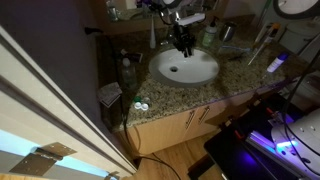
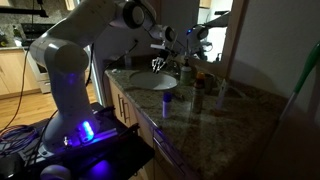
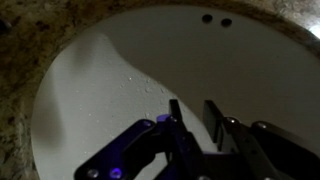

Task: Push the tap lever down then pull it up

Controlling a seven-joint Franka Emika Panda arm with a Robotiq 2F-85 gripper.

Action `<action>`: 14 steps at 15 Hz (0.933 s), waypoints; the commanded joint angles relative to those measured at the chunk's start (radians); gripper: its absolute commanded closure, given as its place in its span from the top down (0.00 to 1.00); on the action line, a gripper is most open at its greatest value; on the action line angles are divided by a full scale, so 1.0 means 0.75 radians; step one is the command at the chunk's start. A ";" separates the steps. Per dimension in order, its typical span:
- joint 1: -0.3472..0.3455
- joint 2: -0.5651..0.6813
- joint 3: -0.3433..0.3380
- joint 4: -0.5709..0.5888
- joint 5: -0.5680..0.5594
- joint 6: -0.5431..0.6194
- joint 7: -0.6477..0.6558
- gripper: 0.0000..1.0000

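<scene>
The gripper (image 1: 183, 44) hangs over the rear of the white basin (image 1: 205, 70), its fingers (image 3: 175, 118) standing slightly apart with nothing between them. The tap lever cannot be made out in any view; it is judged to lie at the basin's back rim, masked by the arm. A sound push calls for setting a fingertip squarely above the lever before descending, lest it slide off the chrome.

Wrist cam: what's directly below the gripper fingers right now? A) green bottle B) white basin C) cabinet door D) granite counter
B: in the wrist view the white basin fills the picture behind the gripper, and the granite counter shows only around the rim.
</scene>
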 commanded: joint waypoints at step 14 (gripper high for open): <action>-0.080 -0.564 -0.012 -0.480 0.024 0.418 -0.077 1.00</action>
